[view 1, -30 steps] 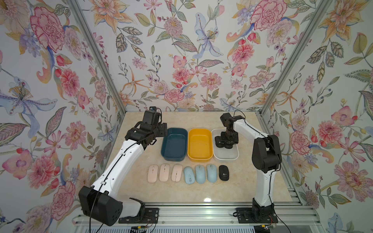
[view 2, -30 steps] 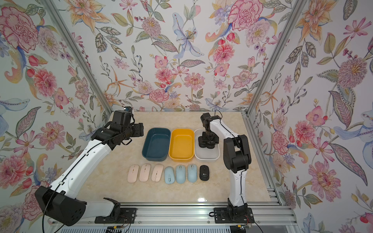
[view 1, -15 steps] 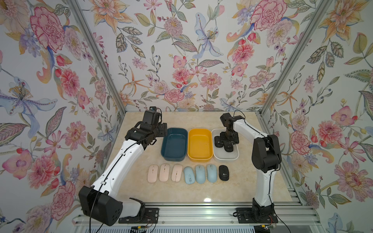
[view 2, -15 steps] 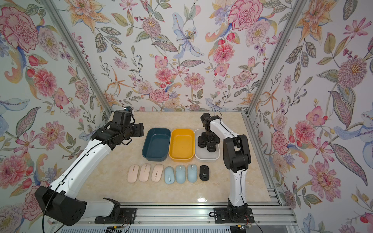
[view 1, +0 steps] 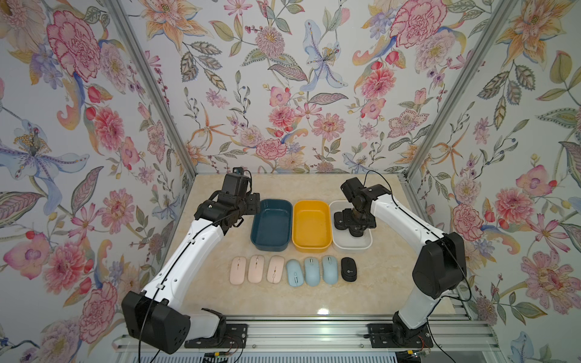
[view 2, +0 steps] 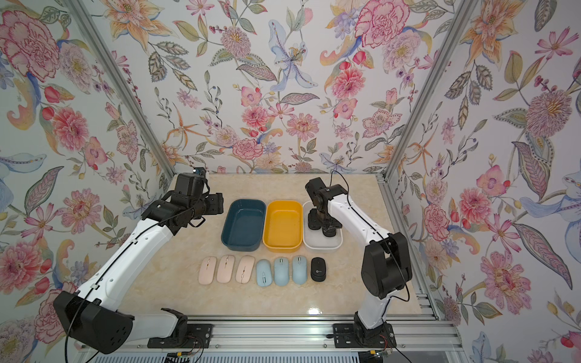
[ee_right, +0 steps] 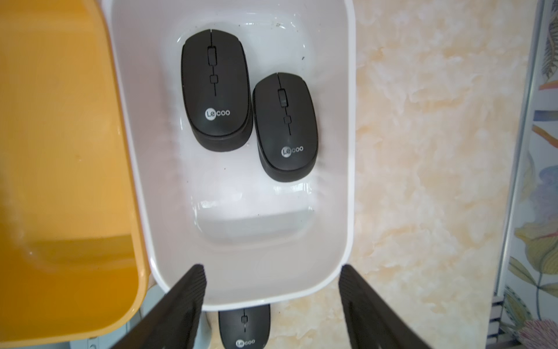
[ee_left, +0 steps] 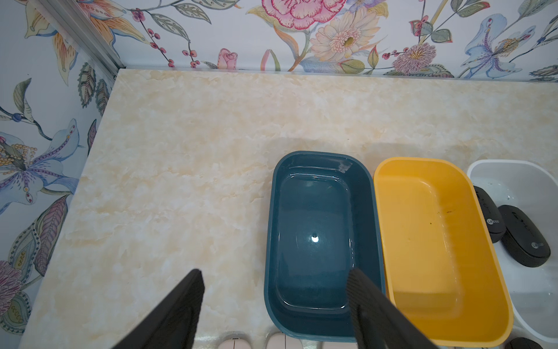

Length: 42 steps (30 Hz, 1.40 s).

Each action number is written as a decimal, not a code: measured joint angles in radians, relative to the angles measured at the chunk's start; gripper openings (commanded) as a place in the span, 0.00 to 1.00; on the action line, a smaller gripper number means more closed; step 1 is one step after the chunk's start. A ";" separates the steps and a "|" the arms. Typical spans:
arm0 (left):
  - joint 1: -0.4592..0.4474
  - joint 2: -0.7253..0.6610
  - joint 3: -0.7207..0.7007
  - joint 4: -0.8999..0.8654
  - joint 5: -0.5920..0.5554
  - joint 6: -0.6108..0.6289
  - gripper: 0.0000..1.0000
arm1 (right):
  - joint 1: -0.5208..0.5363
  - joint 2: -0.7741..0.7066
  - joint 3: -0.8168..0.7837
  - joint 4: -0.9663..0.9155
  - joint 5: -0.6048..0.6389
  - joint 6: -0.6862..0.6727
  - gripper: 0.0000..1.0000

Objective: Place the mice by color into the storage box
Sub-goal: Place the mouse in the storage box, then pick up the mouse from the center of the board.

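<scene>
Hovering over the white bin [ee_right: 350,157] with my right gripper [ee_right: 271,278] spread wide and empty, I see two black mice [ee_right: 216,90] side by side inside it. My left gripper [ee_left: 273,272] is likewise parted, gripping nothing, above the table [ee_left: 181,151] by the teal bin [ee_left: 270,241]. Three pink mice [view 1: 256,269], three light blue mice [view 1: 311,271] and one black mouse [view 1: 348,269] lie in a row toward the table's front edge.

High stereo overview, downward wrist close-ups

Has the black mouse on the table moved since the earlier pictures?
No. The black mouse keeps its place beside the light blue mouse, near the white box.
</scene>
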 measured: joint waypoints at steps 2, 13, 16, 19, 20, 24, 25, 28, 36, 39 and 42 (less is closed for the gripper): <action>0.000 -0.013 -0.021 0.000 0.000 0.000 0.78 | 0.060 -0.080 -0.079 -0.017 0.010 0.048 0.76; -0.006 -0.043 -0.087 -0.001 0.002 -0.019 0.78 | 0.302 -0.298 -0.461 -0.047 -0.008 0.348 0.81; -0.008 -0.051 -0.090 -0.001 0.002 -0.019 0.78 | 0.303 -0.301 -0.531 0.000 -0.019 0.379 0.82; -0.008 -0.061 -0.090 -0.001 0.002 -0.019 0.78 | 0.303 -0.292 -0.566 0.048 -0.032 0.385 0.82; -0.008 -0.064 -0.090 0.000 0.003 -0.019 0.78 | 0.303 -0.285 -0.566 0.063 -0.034 0.385 0.82; -0.008 -0.074 -0.090 -0.001 0.004 -0.019 0.78 | 0.303 -0.261 -0.566 0.124 -0.037 0.384 0.82; -0.008 -0.076 -0.090 -0.001 0.005 -0.019 0.78 | 0.303 -0.256 -0.566 0.134 -0.037 0.383 0.82; -0.008 -0.080 -0.090 -0.004 0.004 -0.019 0.78 | 0.302 -0.250 -0.566 0.152 -0.038 0.378 0.83; -0.008 -0.090 -0.092 -0.016 0.004 -0.019 0.78 | 0.270 -0.195 -0.566 0.194 -0.053 0.355 0.84; -0.008 -0.090 -0.092 -0.016 0.004 -0.019 0.78 | 0.253 -0.177 -0.566 0.208 -0.056 0.343 0.85; -0.008 -0.090 -0.092 -0.017 0.004 -0.019 0.78 | 0.240 -0.159 -0.566 0.227 -0.060 0.334 0.84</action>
